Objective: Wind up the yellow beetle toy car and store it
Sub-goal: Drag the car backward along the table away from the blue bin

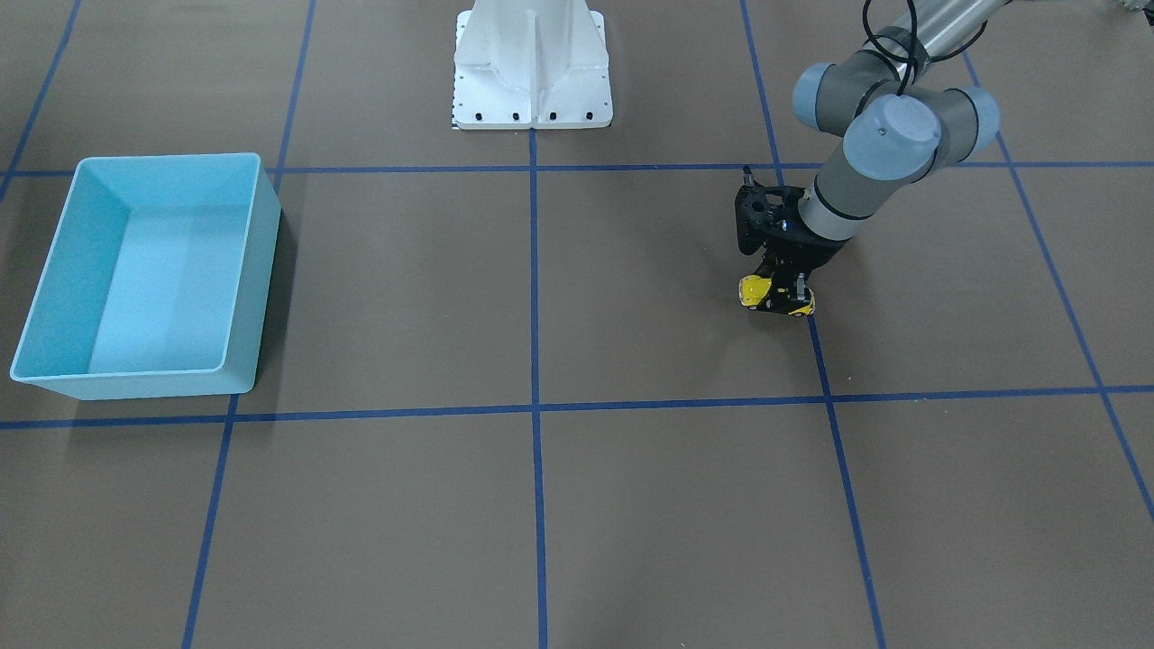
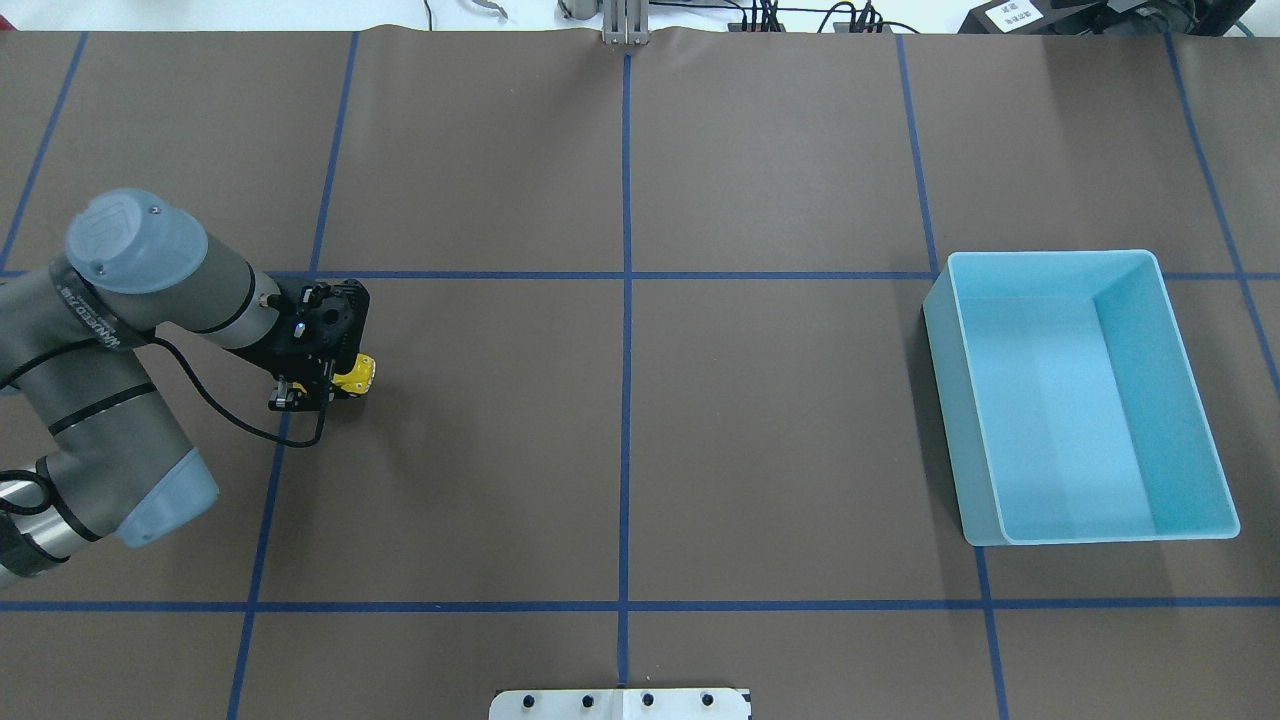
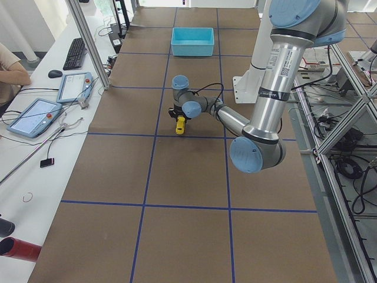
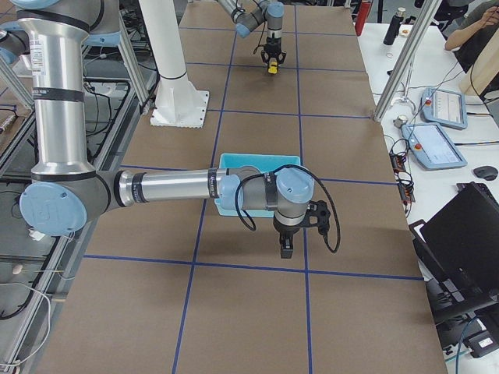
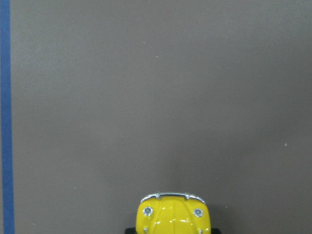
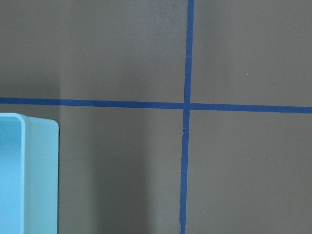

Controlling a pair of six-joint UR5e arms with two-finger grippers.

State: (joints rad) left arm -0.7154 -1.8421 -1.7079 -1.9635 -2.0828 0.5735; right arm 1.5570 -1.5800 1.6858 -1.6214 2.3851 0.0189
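1. At left, the yellow beetle toy car [image 5: 173,217] gleams bright yellow, with silver bumper trim and headlights.
2. The left gripper [image 1: 783,293] is black.
3. The left arm [image 2: 110,400] is grey with pale blue caps.
4. At right, the bin [image 2: 1150,400] is light blue.
5. The table [image 2: 780,430] is brown, gridded with blue tape lines [image 2: 626,400].

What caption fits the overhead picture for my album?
Left gripper holds a tiny glossy yellow beetle toy car above the brown table, far from the light blue plastic bin.

Brown worktop [image 2: 780,450], blue tape grid [image 2: 626,400].
Side bench [image 3: 35,153]: black keyboard [image 3: 75,53], mouse [image 3: 55,73], teach pendant [image 3: 73,86], second pendant [image 3: 32,116] nearer; operator's arm [image 3: 9,73] at edge.
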